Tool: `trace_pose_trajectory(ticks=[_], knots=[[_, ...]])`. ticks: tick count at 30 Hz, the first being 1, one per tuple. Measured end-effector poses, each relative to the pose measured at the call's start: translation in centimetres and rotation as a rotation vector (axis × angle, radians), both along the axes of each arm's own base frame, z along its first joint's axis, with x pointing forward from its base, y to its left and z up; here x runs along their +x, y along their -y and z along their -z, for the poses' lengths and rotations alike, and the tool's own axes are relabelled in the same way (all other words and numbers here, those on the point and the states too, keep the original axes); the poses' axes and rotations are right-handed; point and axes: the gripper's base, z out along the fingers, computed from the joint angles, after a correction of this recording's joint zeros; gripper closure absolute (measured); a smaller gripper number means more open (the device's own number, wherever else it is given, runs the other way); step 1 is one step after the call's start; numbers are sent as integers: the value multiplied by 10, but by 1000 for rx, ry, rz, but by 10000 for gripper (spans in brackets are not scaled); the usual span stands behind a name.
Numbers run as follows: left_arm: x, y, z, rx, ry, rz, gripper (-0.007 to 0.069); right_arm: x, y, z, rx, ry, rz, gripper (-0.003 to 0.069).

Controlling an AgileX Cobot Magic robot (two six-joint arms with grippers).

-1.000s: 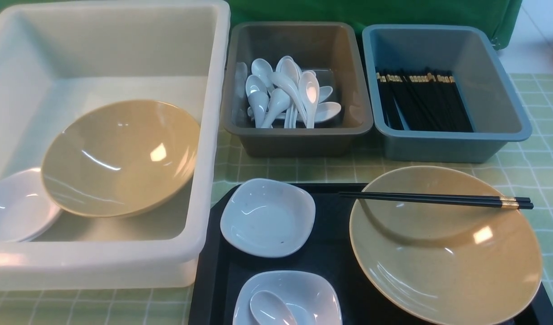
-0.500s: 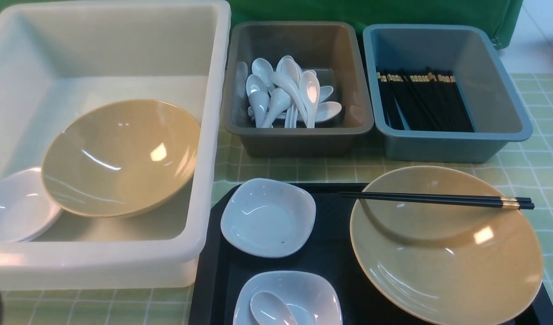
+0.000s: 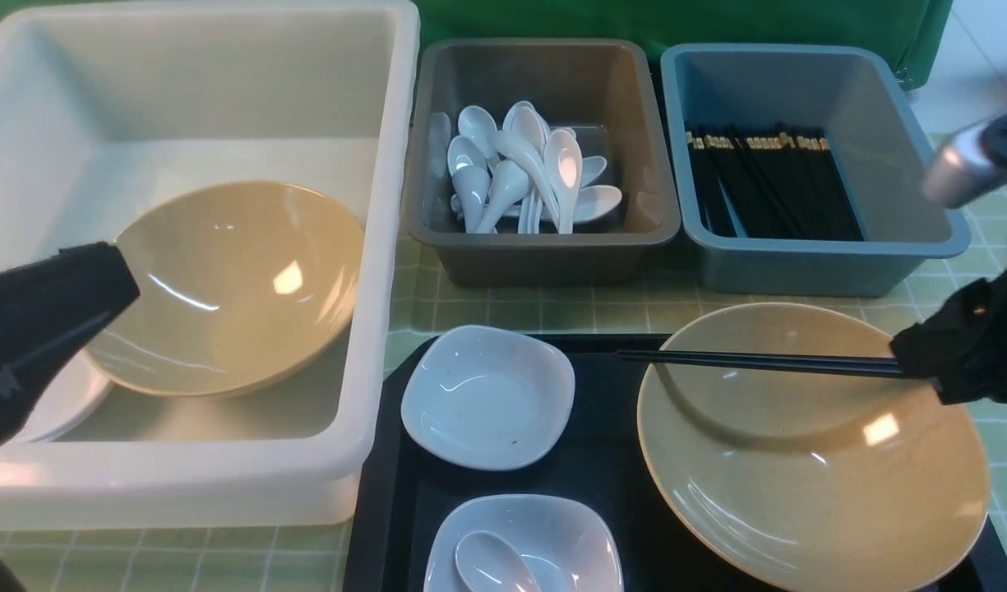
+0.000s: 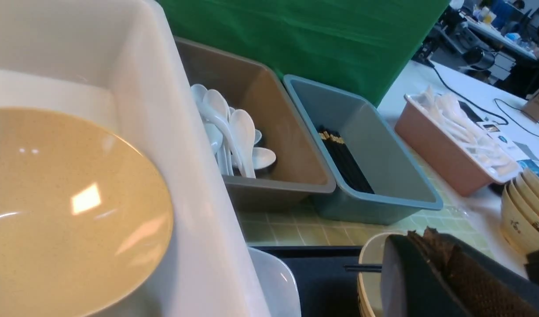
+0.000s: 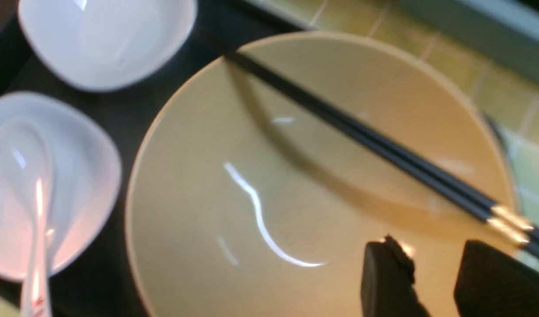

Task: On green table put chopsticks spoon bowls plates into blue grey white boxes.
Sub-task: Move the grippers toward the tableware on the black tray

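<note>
White box (image 3: 384,271): holds left bowl (image 3: 232,288). Tray (image 3: 610,460): carries right bowl (image 3: 807,460). Chopsticks (image 3: 758,360) lie across right bowl's rim. Right gripper (image 5: 434,255): jaws partly apart, empty, beside the chopsticks' gold-banded end. Left gripper (image 3: 113,284): closed, empty, over white box.

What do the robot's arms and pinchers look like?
Both are black. The left gripper narrows into a smooth wedge, with a rough brownish pad on its inner face. The right gripper has two blocky black fingers, and a shiny silver tube sits on its arm.
</note>
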Motion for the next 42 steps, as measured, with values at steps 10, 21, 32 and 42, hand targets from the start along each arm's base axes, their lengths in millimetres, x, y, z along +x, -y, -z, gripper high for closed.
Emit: trace_pose_trajectory(ticks=[10, 21, 32, 42], knots=[[2, 13, 23, 113, -236, 143, 625, 11, -30, 17, -45, -17, -171, 356], [39, 46, 27, 330, -169, 460, 625, 56, -53, 19, -276, -58, -397, 129], [52, 58, 32, 365, -225, 573, 625, 95, -65, 44, -484, -48, -790, 73], [52, 58, 32, 368, -224, 573, 624, 112, -67, 85, -487, -168, -819, 202]])
